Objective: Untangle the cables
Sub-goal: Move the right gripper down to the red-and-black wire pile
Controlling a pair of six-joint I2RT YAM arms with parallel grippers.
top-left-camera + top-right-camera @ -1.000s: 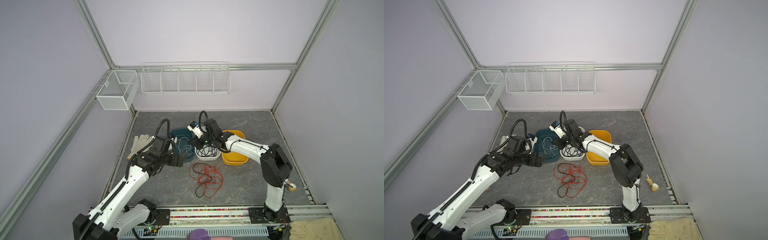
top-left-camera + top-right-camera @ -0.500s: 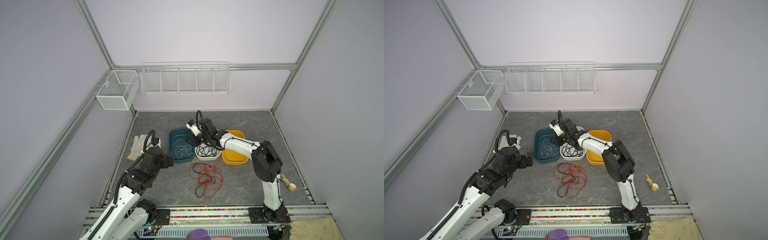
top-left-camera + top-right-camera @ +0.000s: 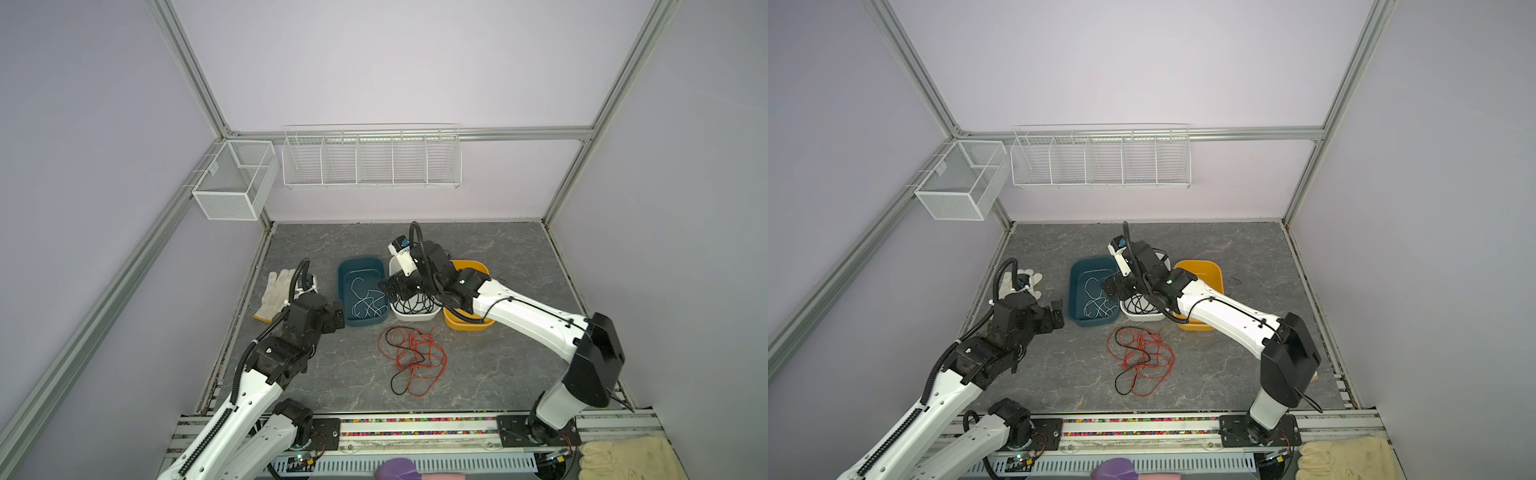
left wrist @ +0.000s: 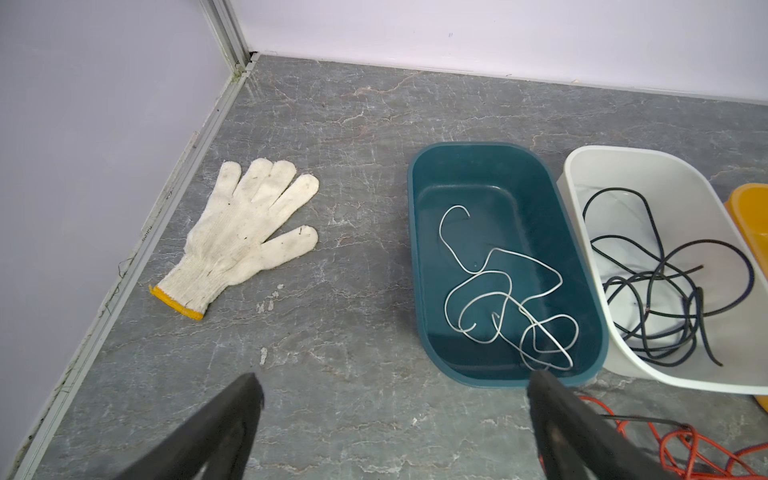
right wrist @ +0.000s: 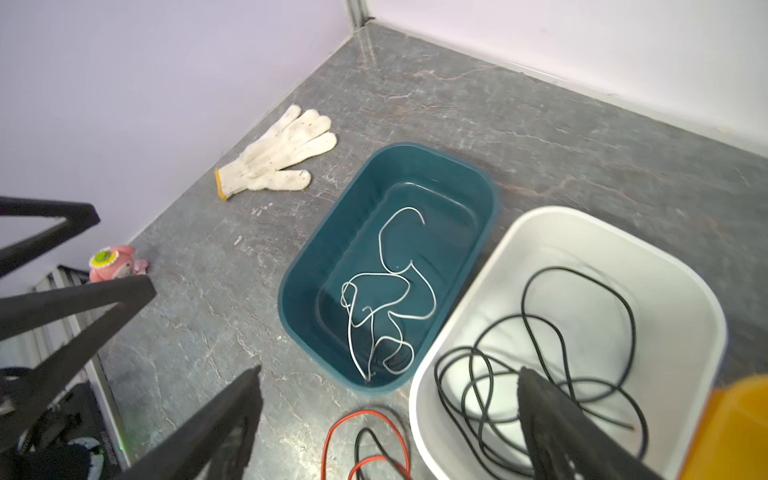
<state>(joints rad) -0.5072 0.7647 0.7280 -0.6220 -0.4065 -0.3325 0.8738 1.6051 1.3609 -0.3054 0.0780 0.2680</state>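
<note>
Left of centre, we held our left hand [image 3: 337,318] spread, empty, near the glove [image 3: 276,293]. White cable [image 3: 365,299] lay in the teal bin [image 3: 360,262]. Our right hand [image 3: 388,291], likewise released, hovered above black cables [image 3: 411,308] in the white bin [image 3: 415,326]. Red cables [image 3: 415,353] lay tangled on the counter [image 3: 498,365], lower centre.

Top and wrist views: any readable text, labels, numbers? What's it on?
No readable text in any view.
Small tag on the wire basket: too small to read.
Faint mark on the rail beside the glove: blurred.
No print visible: blue bin, white bin, yellow bin.
</note>
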